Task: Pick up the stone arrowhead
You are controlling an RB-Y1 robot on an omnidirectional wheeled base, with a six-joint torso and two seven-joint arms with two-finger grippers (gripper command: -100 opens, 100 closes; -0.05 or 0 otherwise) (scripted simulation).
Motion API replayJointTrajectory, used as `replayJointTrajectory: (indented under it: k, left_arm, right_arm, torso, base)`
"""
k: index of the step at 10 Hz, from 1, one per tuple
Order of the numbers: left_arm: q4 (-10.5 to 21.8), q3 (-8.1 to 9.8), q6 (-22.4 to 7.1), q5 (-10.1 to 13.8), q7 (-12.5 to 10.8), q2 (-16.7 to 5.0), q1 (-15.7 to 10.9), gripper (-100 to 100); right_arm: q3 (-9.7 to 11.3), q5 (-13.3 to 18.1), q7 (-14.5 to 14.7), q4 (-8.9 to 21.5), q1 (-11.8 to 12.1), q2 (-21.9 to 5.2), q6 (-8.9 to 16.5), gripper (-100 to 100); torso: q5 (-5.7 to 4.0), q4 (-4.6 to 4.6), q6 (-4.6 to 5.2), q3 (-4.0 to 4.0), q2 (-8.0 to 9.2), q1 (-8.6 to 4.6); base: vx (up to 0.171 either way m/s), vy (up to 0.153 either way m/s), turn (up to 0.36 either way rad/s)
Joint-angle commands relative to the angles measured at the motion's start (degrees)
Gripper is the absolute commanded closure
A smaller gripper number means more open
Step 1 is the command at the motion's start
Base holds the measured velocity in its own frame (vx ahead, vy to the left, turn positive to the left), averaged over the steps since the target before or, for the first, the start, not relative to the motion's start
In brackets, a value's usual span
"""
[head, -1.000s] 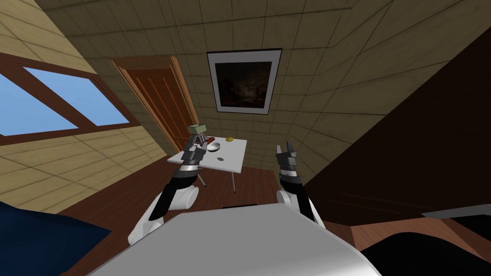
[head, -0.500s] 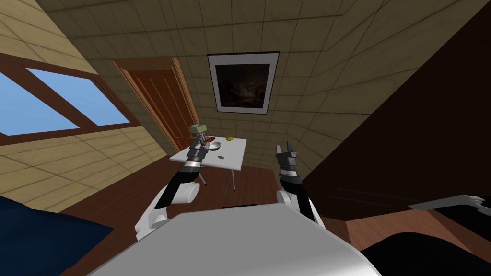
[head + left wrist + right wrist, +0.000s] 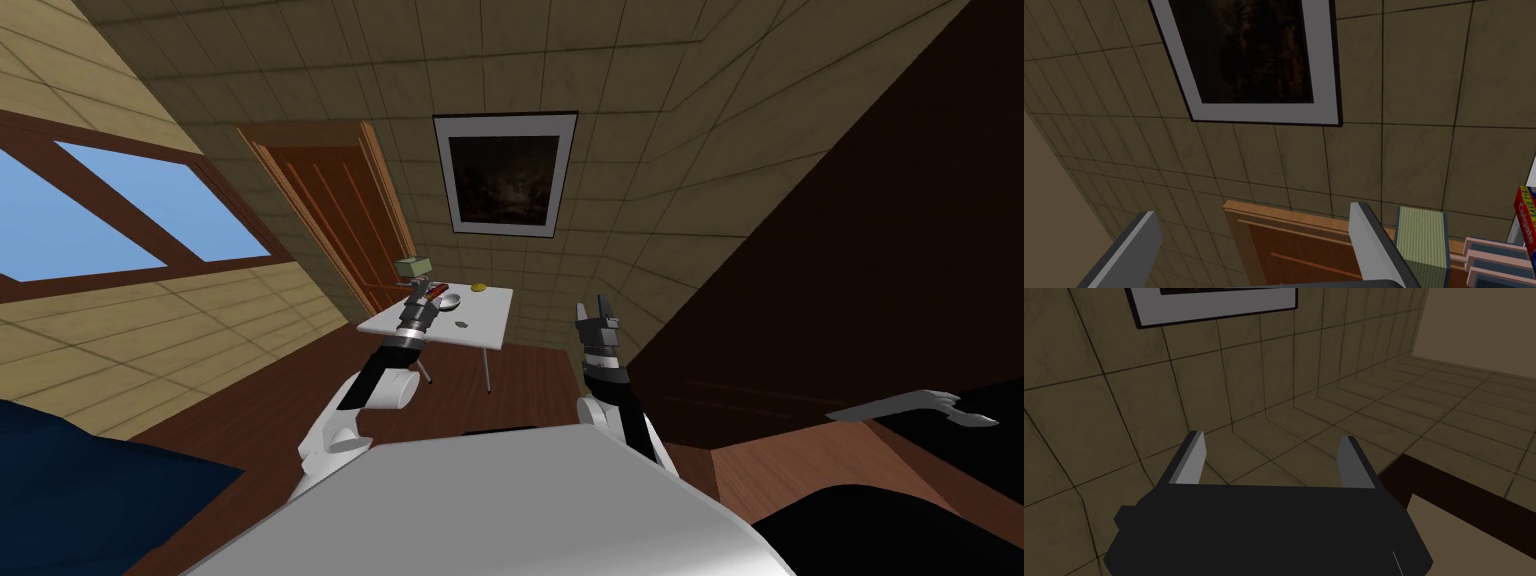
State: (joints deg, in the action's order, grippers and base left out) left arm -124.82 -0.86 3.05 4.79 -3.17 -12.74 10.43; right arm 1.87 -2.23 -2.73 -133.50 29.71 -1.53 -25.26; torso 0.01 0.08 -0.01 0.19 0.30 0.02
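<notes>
Grey and small, the arrowhead (image 3: 461, 325) lies flat on the white table (image 3: 490, 338), toward the table's near edge and apart from everything else on it. The bowl (image 3: 449, 300) sits further in on the table, the red box (image 3: 437, 291) and green box (image 3: 413, 267) stand at the table's far left corner, and a yellow thing (image 3: 479, 288) rests by its far edge. The left gripper (image 3: 420, 292) hangs over the table's left side beside the bowl, fingers (image 3: 1140, 247) spread wide with nothing between them. Its wrist camera looks at the wall above the table and at the green box (image 3: 1421, 241), so I judge the hand is aimed forward, not down. The step in hand is the reach. To do it well, the wrist should pitch down until the blades point at the tabletop, then come toward the table's near edge until the arrowhead sits between them. The piece looks thin and low, so the tips probably need to meet the table on both sides of it before closing, across its narrower width. A shallow close would likely skid it off the table, and a careless swing could clip the bowl. The right gripper (image 3: 597, 308) waits off the table's right side, fingers (image 3: 1191, 458) parted and empty.
</notes>
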Motion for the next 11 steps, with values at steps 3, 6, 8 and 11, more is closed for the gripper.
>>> replayJointTrajectory:
  k: [3,6,8,11]
  left_arm:
    - [1.52,0.48,-6.14,0.35,0.57,-0.75,-2.50,-100]
    - [2.90,0.83,-10.16,0.60,1.13,-1.23,-4.83,-100]
    - [4.34,1.18,-13.41,0.85,1.70,-1.67,-7.16,-100]
    - [5.84,1.53,-18.69,1.10,2.26,-2.08,-9.47,-100]
  right_arm:
    - [0.00,0.00,0.00,0.00,0.00,0.00,0.00,0]
    - [0.00,0.00,0.00,0.00,0.00,0.00,0.00,0]
    - [0.00,0.00,0.00,0.00,0.01,0.00,0.00,0]
    - [0.00,0.00,0.00,0.00,0.00,0.00,0.00,0]
  torso:
    - [0.00,-0.03,0.01,-0.08,-0.12,0.01]
    - [0.00,-0.04,0.01,-0.09,-0.14,0.01]
    - [0.00,-0.03,-0.01,-0.09,-0.16,0.01]
    - [0.00,-0.02,0.01,-0.05,-0.08,0.00]
  base:
    - [-0.049,0.004,-0.016]
    - [-0.052,0.005,-0.017]
    - [-0.048,0.012,-0.014]
    - [-0.062,0.004,-0.028]
